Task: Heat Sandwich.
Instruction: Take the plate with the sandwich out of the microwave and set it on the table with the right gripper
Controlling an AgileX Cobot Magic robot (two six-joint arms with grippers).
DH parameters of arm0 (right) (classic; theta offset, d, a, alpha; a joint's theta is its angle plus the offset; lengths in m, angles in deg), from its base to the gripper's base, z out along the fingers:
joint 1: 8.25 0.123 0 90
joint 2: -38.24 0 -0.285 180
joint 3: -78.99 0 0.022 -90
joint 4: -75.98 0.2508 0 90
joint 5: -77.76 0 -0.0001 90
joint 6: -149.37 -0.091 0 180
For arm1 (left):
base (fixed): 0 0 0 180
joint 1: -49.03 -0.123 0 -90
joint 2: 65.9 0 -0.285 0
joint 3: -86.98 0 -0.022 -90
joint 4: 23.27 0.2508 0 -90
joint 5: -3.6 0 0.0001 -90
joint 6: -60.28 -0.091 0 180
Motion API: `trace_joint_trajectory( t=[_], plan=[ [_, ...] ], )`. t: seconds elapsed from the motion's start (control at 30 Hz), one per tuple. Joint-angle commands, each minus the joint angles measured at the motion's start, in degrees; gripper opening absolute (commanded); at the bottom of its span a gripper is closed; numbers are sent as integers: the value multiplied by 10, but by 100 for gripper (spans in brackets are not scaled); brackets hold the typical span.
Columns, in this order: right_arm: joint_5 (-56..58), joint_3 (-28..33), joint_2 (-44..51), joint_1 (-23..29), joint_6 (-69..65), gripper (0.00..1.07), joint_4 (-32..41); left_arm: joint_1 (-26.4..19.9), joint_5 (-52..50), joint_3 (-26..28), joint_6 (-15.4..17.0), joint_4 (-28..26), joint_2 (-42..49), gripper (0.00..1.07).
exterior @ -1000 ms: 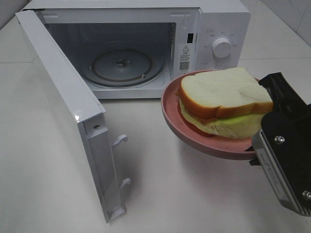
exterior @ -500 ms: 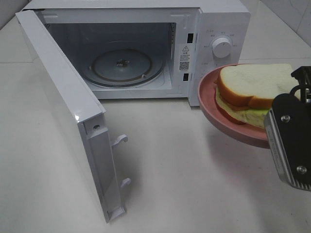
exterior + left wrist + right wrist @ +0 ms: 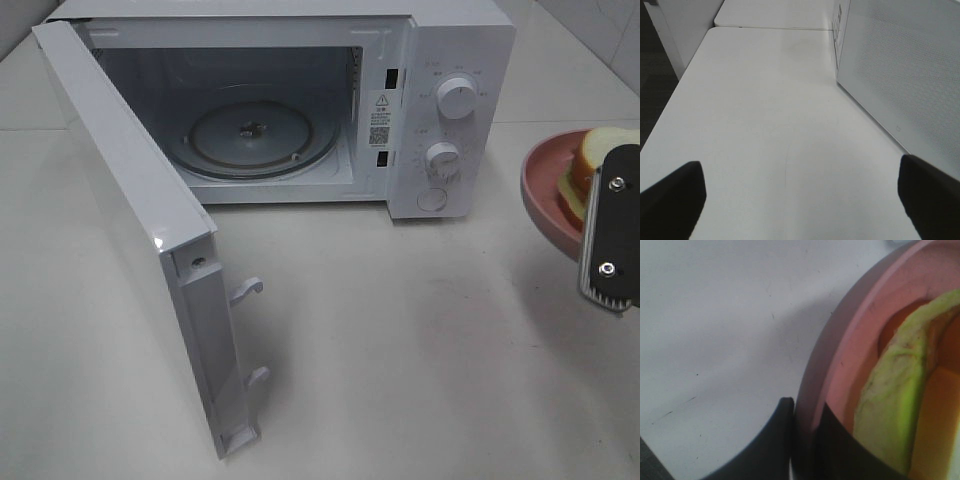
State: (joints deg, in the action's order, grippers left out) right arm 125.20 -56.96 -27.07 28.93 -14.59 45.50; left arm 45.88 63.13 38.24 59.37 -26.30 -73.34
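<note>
The sandwich (image 3: 588,160), white bread over a green and orange filling (image 3: 895,405), lies on a salmon-pink plate (image 3: 545,190) held above the table at the far right of the high view. My right gripper (image 3: 807,435) is shut on the plate's rim (image 3: 860,335), one finger under it and one inside. Its black body (image 3: 610,225) hides part of the plate and sandwich. My left gripper (image 3: 800,200) is open and empty, low over bare table beside the microwave's side wall (image 3: 905,65). It does not show in the high view.
The white microwave (image 3: 440,60) stands at the back with its door (image 3: 130,220) swung wide open toward the front left. A glass turntable (image 3: 250,135) lies inside the cavity. Two knobs (image 3: 457,98) are on its right panel. A table edge (image 3: 675,100) shows in the left wrist view.
The plate with the sandwich has moved right in my right gripper, from in front of the microwave's panel to the right edge of the view. The lower knob now shows.
</note>
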Motion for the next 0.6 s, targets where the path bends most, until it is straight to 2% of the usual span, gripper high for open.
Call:
trace_joint_trajectory(
  t=[0.03, 0.4, 0.6],
  plan=[
    [22, -2, 7, 2, -72, 0, -48, -1, -2, -1, -1, -2, 14, 98],
    [71, -3, -34, 2, -183, 0, -81, -1, -2, -1, -1, -2, 14, 98],
    [74, -34, -97, 1, -262, 0, -89, -1, -2, -1, -1, -2, 14, 98]
  ],
)
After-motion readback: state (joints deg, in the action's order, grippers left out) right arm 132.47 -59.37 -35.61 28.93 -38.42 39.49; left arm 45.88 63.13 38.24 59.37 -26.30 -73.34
